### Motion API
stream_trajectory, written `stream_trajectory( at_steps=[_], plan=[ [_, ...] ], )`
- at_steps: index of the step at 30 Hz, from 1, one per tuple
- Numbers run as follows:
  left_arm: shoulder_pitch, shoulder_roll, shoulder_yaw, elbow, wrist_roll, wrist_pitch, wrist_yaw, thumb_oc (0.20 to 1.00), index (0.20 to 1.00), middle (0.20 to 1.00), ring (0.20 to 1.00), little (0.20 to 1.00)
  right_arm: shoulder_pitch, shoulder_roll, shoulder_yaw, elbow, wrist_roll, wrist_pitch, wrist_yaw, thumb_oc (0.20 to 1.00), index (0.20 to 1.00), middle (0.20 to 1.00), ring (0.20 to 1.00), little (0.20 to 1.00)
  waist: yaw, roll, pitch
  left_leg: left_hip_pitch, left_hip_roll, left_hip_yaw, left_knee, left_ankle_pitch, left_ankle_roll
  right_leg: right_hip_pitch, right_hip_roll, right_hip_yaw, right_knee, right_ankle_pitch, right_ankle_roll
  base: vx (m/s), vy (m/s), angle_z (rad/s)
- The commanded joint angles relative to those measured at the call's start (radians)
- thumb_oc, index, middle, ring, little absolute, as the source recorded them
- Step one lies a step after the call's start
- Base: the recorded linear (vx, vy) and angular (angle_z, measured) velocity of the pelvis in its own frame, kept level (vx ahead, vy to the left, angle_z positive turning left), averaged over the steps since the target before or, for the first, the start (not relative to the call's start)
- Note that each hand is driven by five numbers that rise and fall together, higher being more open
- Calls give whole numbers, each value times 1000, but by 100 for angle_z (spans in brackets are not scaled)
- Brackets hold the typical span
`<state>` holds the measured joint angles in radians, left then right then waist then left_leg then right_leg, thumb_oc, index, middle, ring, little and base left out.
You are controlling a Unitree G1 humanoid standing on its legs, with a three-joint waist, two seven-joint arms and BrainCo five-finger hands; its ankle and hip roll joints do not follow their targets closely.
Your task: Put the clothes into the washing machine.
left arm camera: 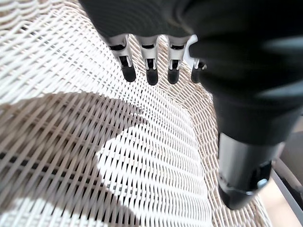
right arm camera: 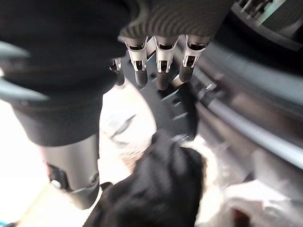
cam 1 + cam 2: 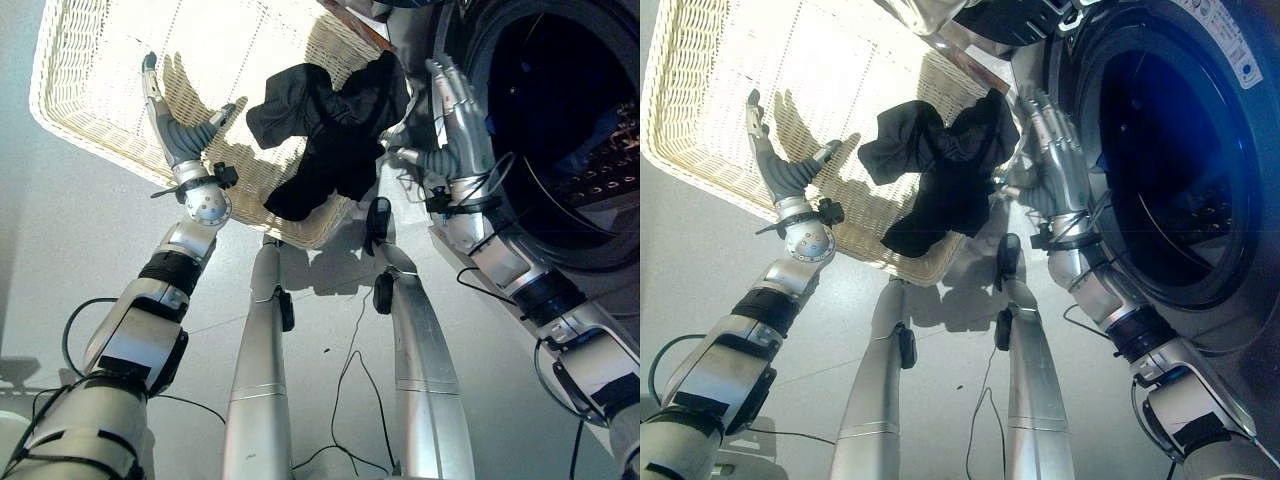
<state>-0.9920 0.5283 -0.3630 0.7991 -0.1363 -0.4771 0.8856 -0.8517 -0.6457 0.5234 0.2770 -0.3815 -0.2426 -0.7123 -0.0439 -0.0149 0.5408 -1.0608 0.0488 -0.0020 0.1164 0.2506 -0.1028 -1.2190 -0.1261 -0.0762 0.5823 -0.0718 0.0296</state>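
black cloth [image 3: 330, 135] lay bunched at the basket [image 3: 90, 130] edge nearest the washer [image 3: 1160, 160]. both hands were wide and empty, left hand [image 3: 180, 130] over wicker, right hand [image 3: 1055, 165] beside the cloth. risk: it slides onto the floor if snagged. right wrist view showed cloth under the fingertips [image 2: 162, 78].

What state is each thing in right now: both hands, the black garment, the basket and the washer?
Left hand: open, fingers straight, over the basket, holding nothing.
Right hand: open, fingers straight, beside the garment, by the drum opening.
Black garment: crumpled, over the basket's near edge, not yet in the machine.
Wicker basket: bare weave under the left hand.
Washing machine: drum opening uncovered, dark inside.
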Motion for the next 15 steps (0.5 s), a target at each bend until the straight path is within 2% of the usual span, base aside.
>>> stream_trajectory(
  at_steps=[1,4,7,13,15],
  plan=[
    [-15,-22,70,-21,-20,-58,28,1000,1000,1000,1000,1000,-6,-9,46,-86,-40,-76,39,1000,1000,1000,1000,1000,-4,20,-21,-2,-47,23,150,-162,-7,121,60,-41,-218,106,105,0,0,0],
    [-35,-23,68,-6,-41,-55,20,1000,1000,1000,1000,1000,-56,-9,96,-71,-51,-62,85,1000,1000,1000,1000,1000,4,22,-21,1,-48,20,151,-157,-10,128,56,-46,-218,105,104,-6,-5,3],
    [-63,-21,57,18,-59,-52,6,1000,1000,1000,1000,1000,-127,-8,155,-26,-40,16,137,1000,1000,1000,1000,1000,15,23,-21,3,-50,16,152,-152,-12,131,52,-53,-217,107,103,0,0,0],
    [-101,-16,45,53,-81,-47,-19,1000,1000,1000,1000,1000,-214,4,224,59,-30,123,181,1000,1000,1000,1000,1000,27,22,-21,4,-52,11,154,-148,-14,135,47,-64,-218,113,102,1,-6,1],
    [-125,-15,34,74,-97,-46,-32,1000,1000,1000,1000,1000,-267,15,264,123,-13,192,213,1000,1000,1000,1000,1000,35,20,-21,5,-55,7,155,-145,-15,137,45,-70,-218,116,101,2,-37,8]
  ],
)
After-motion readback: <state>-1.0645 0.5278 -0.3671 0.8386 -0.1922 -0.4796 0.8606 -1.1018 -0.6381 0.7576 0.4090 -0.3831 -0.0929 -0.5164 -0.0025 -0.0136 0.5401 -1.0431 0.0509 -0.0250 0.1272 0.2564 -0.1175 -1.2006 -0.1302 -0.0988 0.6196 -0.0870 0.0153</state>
